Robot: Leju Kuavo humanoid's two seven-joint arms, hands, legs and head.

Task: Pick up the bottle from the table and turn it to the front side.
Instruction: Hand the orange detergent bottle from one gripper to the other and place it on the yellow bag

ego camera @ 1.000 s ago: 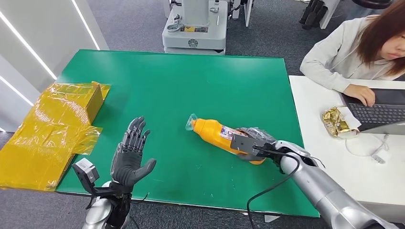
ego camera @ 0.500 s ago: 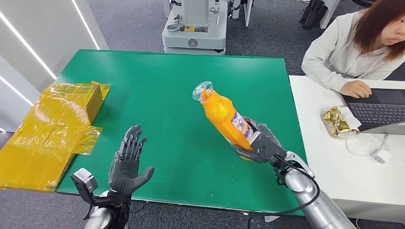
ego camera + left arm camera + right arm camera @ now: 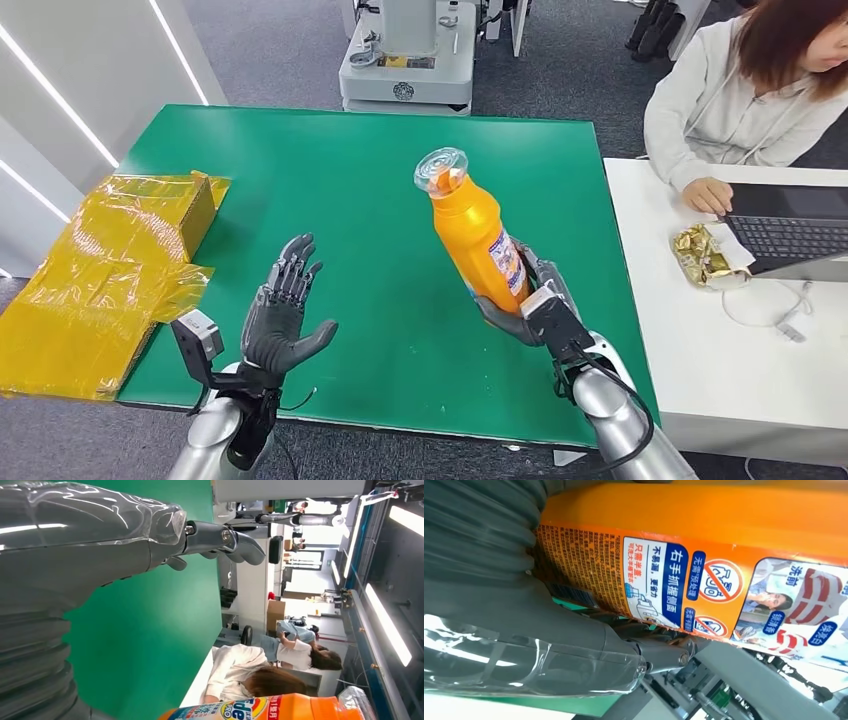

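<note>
Bottle (image 3: 473, 238): raised nearer upright since earlier. Right hand (image 3: 527, 300) grips its base (label partly turned); left hand (image 3: 282, 318) spread. Rotate slowly, grip firm.

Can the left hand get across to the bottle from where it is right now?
Probably yes. The left hand is open, palm toward the bottle, which the right hand holds up by its lower end. Only bare green table lies between them, and the bottle's upper body is free.
</note>
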